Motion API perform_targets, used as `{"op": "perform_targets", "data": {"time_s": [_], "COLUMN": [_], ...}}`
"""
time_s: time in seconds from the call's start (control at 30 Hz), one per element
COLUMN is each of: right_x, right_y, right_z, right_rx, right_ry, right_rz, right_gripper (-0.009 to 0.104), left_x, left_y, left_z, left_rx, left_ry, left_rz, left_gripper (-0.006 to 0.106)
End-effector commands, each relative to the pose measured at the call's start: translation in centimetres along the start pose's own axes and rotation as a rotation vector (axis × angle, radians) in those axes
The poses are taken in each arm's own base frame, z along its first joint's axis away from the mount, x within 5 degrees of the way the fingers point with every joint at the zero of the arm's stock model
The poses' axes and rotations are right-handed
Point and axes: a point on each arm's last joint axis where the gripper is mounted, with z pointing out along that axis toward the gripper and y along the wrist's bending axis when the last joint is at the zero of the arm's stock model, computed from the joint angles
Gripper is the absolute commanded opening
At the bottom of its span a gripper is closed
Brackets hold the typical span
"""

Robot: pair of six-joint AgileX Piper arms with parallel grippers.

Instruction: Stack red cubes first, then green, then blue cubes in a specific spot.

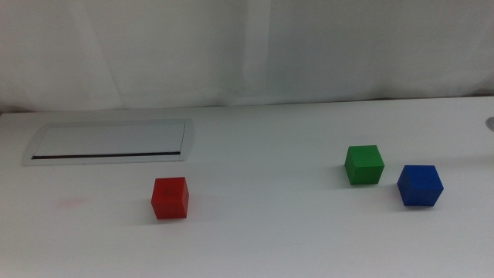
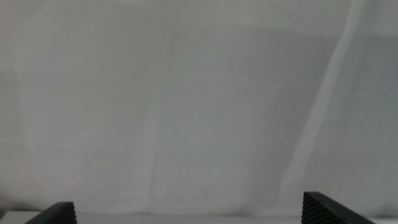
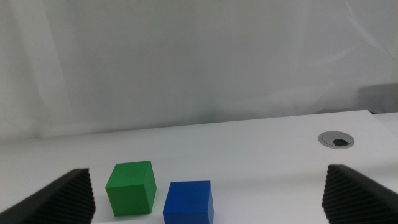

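You see three small matte cubes of equal size resting apart on the white desk [image 1: 270, 232], none stacked. The red cube [image 1: 170, 198] sits alone, just in front of the recessed grey panel [image 1: 109, 141] set into the desk surface. Taking that panel as your landmark, the green cube [image 1: 363, 164] lies well to its right, and the blue cube [image 1: 420, 185] lies further right again, just beside the green one and slightly nearer the camera, with a narrow gap between them. All three stand flat and upright, each showing a top face and two side faces.

Neither arm enters the middle view. The left end effector [image 2: 186, 214] shows only the tips of its two dark jaws, set wide apart with nothing between them; it faces the white backdrop and no cube is in its view. The right end effector [image 3: 211, 193] also holds its jaws wide apart and grips nothing. It is level and well above the desk, facing the green cube [image 3: 130, 187] and blue cube [image 3: 188, 202], which sit ahead of it between the two jaws without touching them.

Beyond the cubes, a round grey cable grommet [image 3: 336, 139] is set in the desk. Nothing stands between the right end effector and the two cubes.
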Motion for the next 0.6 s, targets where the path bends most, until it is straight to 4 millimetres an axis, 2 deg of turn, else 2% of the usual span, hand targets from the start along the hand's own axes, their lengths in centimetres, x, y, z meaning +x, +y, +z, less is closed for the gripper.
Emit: {"op": "perform_targets", "data": {"time_s": [0.0, 0.1, 0.23, 0.37, 0.57], "right_x": [0.1, 0.1, 0.1, 0.1, 0.1], "right_y": [0.0, 0.0, 0.0, 0.0, 0.0], "right_z": [0.0, 0.0, 0.0, 0.0, 0.0], "right_rx": [0.004, 0.004, 0.004, 0.004, 0.004], "right_ry": [-0.008, -0.008, -0.008, -0.008, -0.008], "right_rz": [-0.002, -0.002, -0.002, -0.002, -0.002], "right_gripper": [0.103, 0.103, 0.103, 0.103, 0.103], "left_x": [-1.3, -3.3, -4.1, -3.8, -2.7], "left_y": [-0.6, -1.6, -2.7, -4.2, -6.4], "left_z": [1.2, 3.5, 6.4, 9.4, 12.8], "left_rx": [0.036, 0.100, 0.155, 0.207, 0.262], "left_ry": [0.066, 0.119, 0.216, 0.323, 0.438], "left_rz": [0.024, 0.047, 0.066, 0.050, 0.016], "left_gripper": [0.092, 0.092, 0.092, 0.092, 0.092]}}
